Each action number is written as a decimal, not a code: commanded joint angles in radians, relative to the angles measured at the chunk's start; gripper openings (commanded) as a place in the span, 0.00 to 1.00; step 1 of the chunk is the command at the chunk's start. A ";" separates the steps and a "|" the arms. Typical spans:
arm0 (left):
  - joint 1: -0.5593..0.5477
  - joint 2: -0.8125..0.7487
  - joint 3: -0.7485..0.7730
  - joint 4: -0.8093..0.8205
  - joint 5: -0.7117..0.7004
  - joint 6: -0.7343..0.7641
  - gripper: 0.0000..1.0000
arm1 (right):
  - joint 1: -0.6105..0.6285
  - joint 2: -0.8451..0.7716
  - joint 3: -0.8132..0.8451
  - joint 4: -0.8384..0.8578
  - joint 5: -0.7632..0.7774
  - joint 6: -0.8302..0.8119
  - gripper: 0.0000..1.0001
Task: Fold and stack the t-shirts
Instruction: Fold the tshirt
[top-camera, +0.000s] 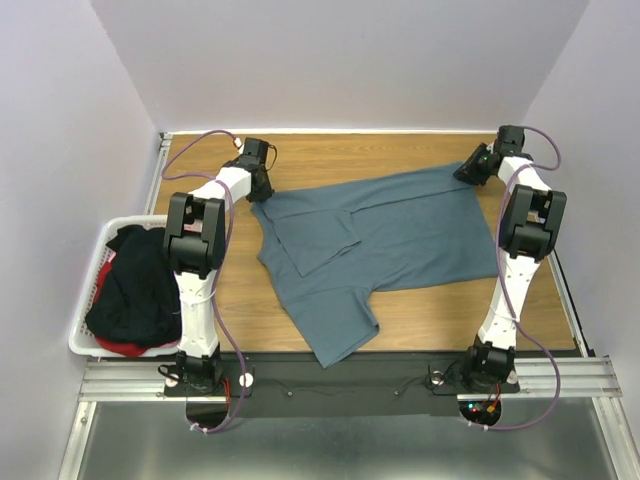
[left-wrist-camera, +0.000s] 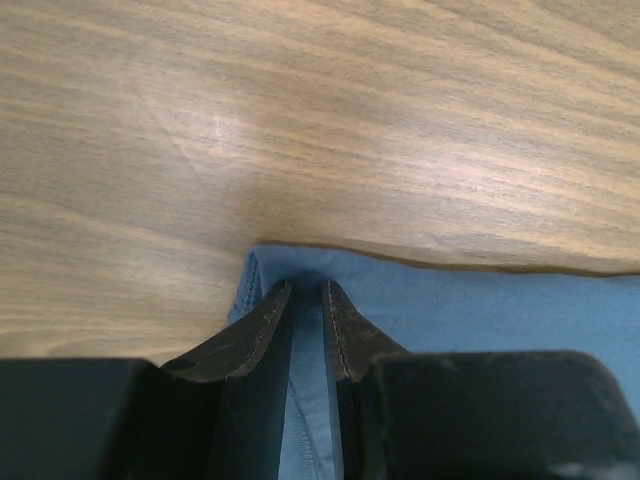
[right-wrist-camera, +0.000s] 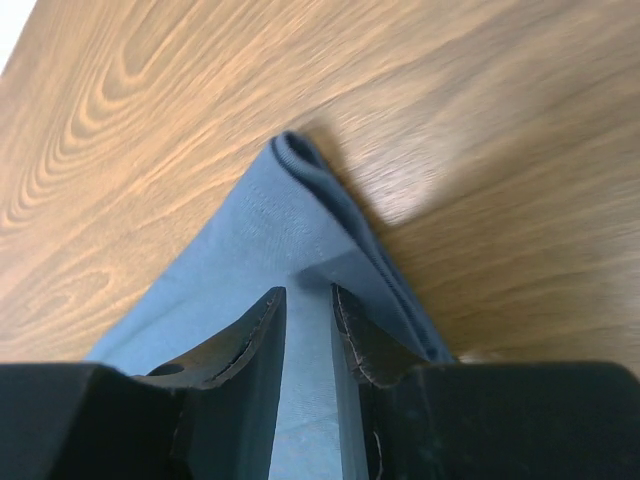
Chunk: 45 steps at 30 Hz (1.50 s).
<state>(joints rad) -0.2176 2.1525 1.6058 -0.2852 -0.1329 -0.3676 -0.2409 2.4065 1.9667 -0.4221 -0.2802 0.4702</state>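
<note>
A slate blue-grey t-shirt (top-camera: 400, 235) lies spread on the wooden table (top-camera: 330, 155), one flap folded over its middle and a sleeve hanging toward the near edge. My left gripper (top-camera: 262, 188) is at the shirt's far left corner. In the left wrist view it (left-wrist-camera: 305, 288) is shut on a fold of the blue cloth (left-wrist-camera: 480, 300). My right gripper (top-camera: 466, 172) is at the far right corner. In the right wrist view it (right-wrist-camera: 307, 292) is shut on the cloth corner (right-wrist-camera: 260, 220). A black shirt (top-camera: 135, 285) lies on a red-pink one (top-camera: 120, 347) in the basket.
A white plastic lattice basket (top-camera: 88, 290) stands at the table's left edge beside the left arm. Bare wood shows behind the shirt and at the near right. Grey walls close in the back and sides. A metal rail runs along the near edge.
</note>
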 joint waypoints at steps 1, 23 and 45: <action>0.007 0.053 0.026 -0.049 -0.007 -0.002 0.29 | -0.021 0.029 -0.022 0.003 0.050 0.019 0.31; 0.037 0.371 0.664 -0.072 0.032 0.128 0.37 | -0.031 -0.065 0.060 0.014 -0.051 -0.013 0.41; -0.080 -0.767 -0.619 -0.112 -0.016 -0.083 0.67 | -0.009 -1.027 -1.003 -0.222 0.343 -0.039 0.82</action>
<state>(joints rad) -0.2966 1.3834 1.1469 -0.3393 -0.1329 -0.3733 -0.2489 1.4780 1.0382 -0.5385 -0.0959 0.4603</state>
